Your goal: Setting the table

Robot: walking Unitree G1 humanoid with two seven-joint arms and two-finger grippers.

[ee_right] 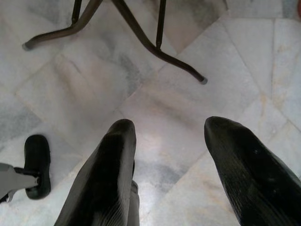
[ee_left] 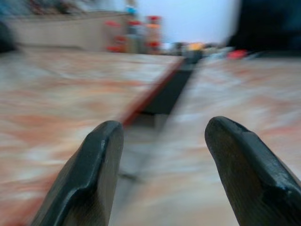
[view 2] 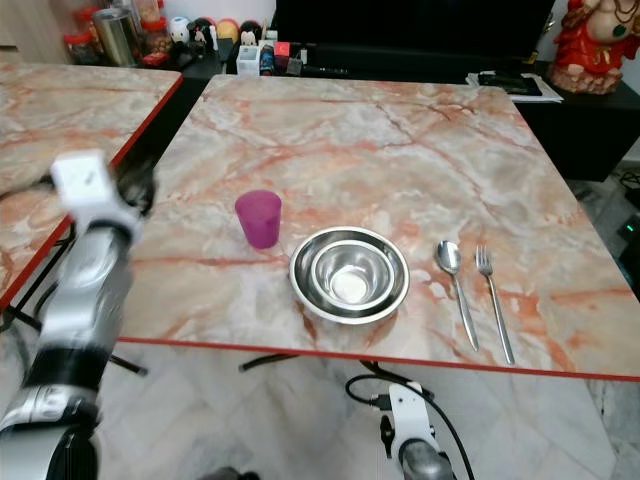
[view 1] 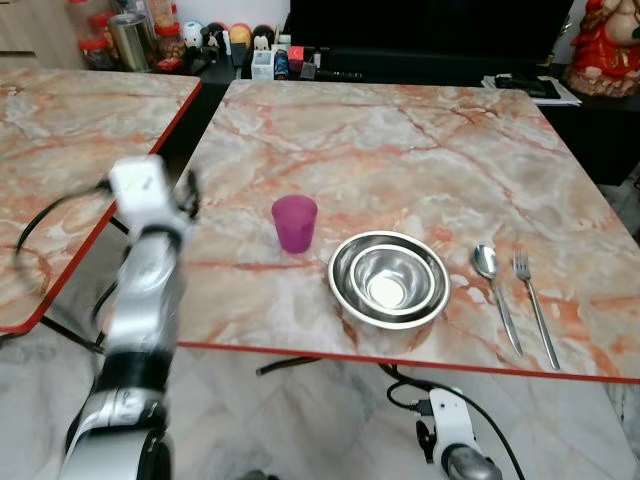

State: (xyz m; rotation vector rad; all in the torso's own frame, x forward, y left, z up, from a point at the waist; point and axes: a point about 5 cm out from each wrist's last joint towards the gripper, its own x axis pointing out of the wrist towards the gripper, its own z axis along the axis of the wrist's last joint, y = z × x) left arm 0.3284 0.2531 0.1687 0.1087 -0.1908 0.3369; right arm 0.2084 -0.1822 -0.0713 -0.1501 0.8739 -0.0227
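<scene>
Left gripper (ee_left: 162, 165): fingers apart, raised beside the table (view 1: 420, 140) edge.
Right gripper (ee_right: 171, 174): fingers apart, over floor.
Surroundings: cup (view 1: 294, 222), bowls (view 1: 389, 278), spoon (view 1: 494, 295), fork (view 1: 535, 305).

glossy marble table (view 1: 420, 150), shiny steel bowls (view 1: 389, 277), seemingly plastic cup (view 1: 294, 222).

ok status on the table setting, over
Left claw open, raised by the table's left edge, empty. Right claw open, hanging low over the floor. Purple cup, nested bowls, spoon, fork set. Nothing blocking.

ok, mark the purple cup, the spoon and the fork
purple cup (view 1: 294, 222): left eye view, on its side wall.
spoon (view 1: 485, 261): left eye view, on its bowl.
fork (view 1: 538, 312): left eye view, on its handle.
</scene>
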